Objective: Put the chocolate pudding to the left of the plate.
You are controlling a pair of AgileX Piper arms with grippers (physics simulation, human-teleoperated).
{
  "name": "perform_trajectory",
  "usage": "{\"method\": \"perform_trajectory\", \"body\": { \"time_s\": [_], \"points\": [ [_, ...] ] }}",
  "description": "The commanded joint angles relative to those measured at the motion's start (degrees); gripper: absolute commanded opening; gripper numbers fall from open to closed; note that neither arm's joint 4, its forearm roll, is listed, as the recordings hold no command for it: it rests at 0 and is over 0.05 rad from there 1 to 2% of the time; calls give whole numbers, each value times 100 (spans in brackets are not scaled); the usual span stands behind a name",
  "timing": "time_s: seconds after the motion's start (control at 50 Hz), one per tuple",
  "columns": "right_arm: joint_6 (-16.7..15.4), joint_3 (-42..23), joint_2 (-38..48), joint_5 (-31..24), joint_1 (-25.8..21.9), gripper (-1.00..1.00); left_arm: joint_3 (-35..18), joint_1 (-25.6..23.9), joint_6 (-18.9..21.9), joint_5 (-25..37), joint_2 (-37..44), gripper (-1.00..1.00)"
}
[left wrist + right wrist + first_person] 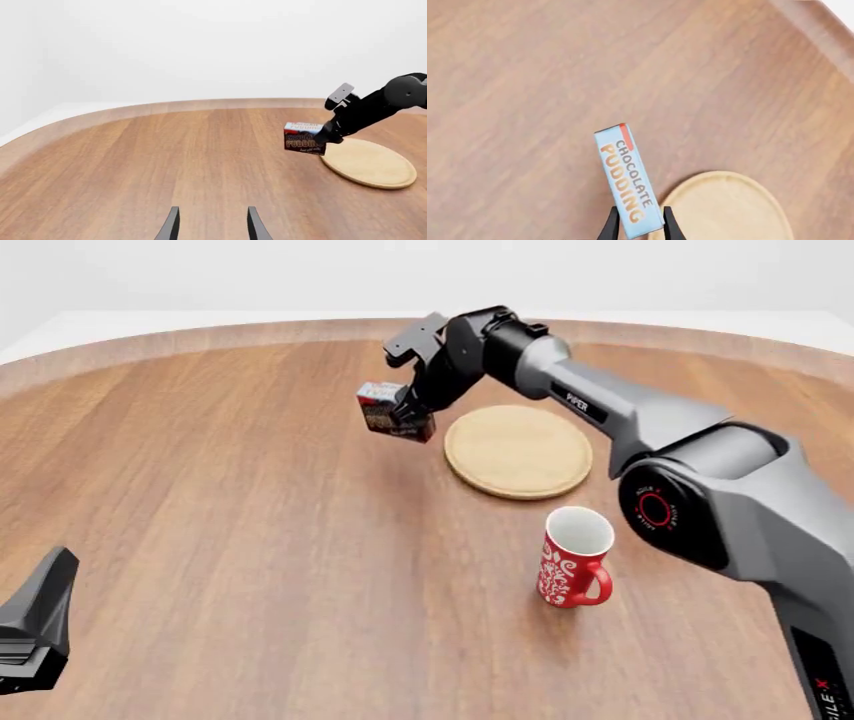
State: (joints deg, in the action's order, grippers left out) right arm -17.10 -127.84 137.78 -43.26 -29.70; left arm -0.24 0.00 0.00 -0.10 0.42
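Observation:
The chocolate pudding (382, 408) is a small carton with a dark brown front and a light blue top (627, 180). It hangs tilted just off the left rim of the plate (518, 450), a flat light-wood disc. My right gripper (639, 227) is shut on the carton's end, reaching in over the plate's far-left side (411, 412). The carton is in the air, clear of the table. My left gripper (213, 226) is open and holds nothing, low over bare wood, far from the chocolate pudding (303, 139) and the plate (368, 162).
A red mug with white patterns (574, 560) stands upright in front of the plate, toward my side. The right arm's black links (694, 470) stretch over the table's right half. The table's straight far edge (267, 332) runs behind the carton.

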Motion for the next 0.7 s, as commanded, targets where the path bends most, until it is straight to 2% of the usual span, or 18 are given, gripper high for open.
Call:
{"method": "perform_trajectory", "body": {
  "time_s": [0.02,0.14,0.34,0.7],
  "points": [
    [61,14,71,-39,-35,-100,0,0,0,0,0,100],
    [89,171,44,22,-104,-100,0,0,0,0,0,100],
    [10,-47,184,-146,-86,-100,0,0,0,0,0,100],
    [49,-266,306,-297,-64,-100,0,0,0,0,0,100]
  ]
}}
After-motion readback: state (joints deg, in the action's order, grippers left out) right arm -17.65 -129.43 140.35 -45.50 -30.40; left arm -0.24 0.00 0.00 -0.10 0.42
